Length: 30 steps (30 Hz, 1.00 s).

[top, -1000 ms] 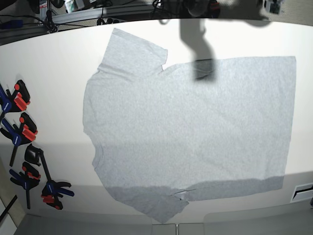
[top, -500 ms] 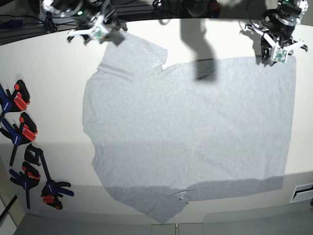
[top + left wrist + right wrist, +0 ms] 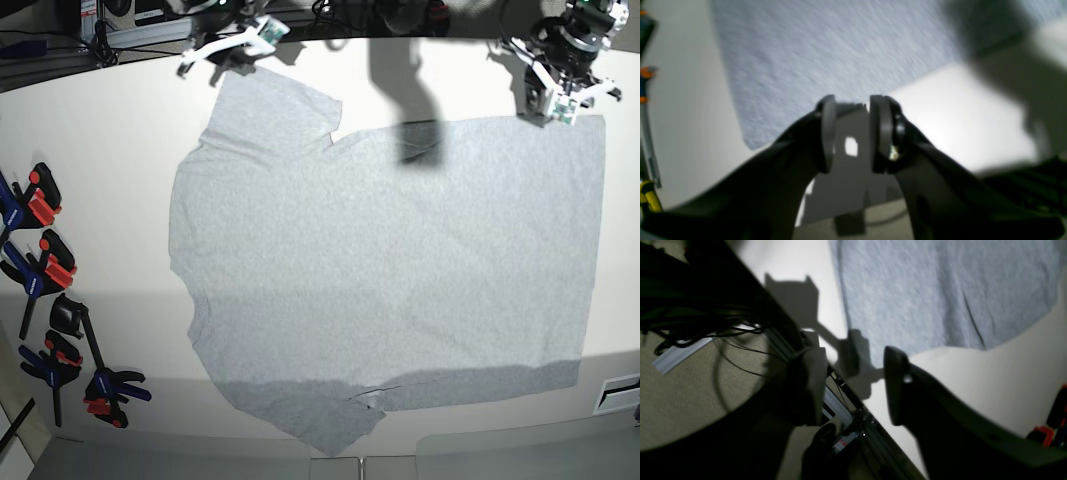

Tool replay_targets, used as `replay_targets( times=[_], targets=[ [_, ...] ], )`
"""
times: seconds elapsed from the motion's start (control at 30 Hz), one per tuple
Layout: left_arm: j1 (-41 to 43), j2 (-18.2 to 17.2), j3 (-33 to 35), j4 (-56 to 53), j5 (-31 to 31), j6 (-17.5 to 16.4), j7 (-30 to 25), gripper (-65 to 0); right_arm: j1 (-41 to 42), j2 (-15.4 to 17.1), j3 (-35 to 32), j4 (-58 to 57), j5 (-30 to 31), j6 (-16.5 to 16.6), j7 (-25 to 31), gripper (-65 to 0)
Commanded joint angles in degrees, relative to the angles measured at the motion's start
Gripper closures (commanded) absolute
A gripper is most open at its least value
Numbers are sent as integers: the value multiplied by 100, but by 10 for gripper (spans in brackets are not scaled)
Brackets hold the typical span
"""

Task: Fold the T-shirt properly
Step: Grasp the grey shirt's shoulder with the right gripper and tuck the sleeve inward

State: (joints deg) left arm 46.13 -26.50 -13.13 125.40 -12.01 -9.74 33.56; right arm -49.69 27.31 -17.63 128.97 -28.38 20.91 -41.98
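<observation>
The T-shirt (image 3: 390, 260) lies spread flat on the white table (image 3: 100, 140), plain grey side up, neck toward the left and hem toward the right. My left gripper (image 3: 553, 102) hovers at the far right corner of the hem. In the left wrist view the left gripper (image 3: 850, 103) has a narrow gap between its pads and holds nothing, with the T-shirt (image 3: 826, 50) just beyond them. My right gripper (image 3: 232, 50) hangs by the far sleeve. In the right wrist view the right gripper (image 3: 853, 370) stands open and empty, short of the T-shirt (image 3: 940, 290).
Several blue and red spring clamps (image 3: 45, 265) lie along the table's left edge, and one clamp (image 3: 1050, 430) shows in the right wrist view. Cables and a rail (image 3: 150, 30) run behind the far edge. A dark shadow (image 3: 415, 110) falls on the shirt's far side.
Both arms came into the base view from the far edge. In the last half second the right gripper shifted right along the sleeve and the left one drew back slightly. Both jaws widened.
</observation>
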Motion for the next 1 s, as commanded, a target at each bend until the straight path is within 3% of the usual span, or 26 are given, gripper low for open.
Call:
replay_targets(
  times=[0.0, 0.1, 0.3, 0.57, 0.67, 0.83, 0.97],
  targets=[
    [35, -52, -33, 96, -4, -42, -26, -168, -48, 31, -11, 87, -37, -79, 122, -303],
    [37, -50, -33, 96, -4, -105, 9, -168, -50, 31, -2, 87, 7, -76, 708, -375],
    [35, -48, -33, 96, -4, -96, -157, -168, -2, 31, -2, 87, 315, -76, 1578, -379],
    [35, -52, -33, 96, -4, -98, -807, -168, 815, 24, -2, -201, 1060, -83, 269, -376],
    [35, -50, -33, 96, 63, -98, -953, -169, 1067, -2, -2, -673, 1104, -79, 208, -376],
    [35, -50, -33, 96, 868, -81, -966, -222, 1386, 2, -2, -1602, 1217, -72, 229, -376],
    [37, -50, -33, 96, 898, -81, -964, -222, 1486, 20, -2, -1853, 1217, 13, 229, -377]
  ],
)
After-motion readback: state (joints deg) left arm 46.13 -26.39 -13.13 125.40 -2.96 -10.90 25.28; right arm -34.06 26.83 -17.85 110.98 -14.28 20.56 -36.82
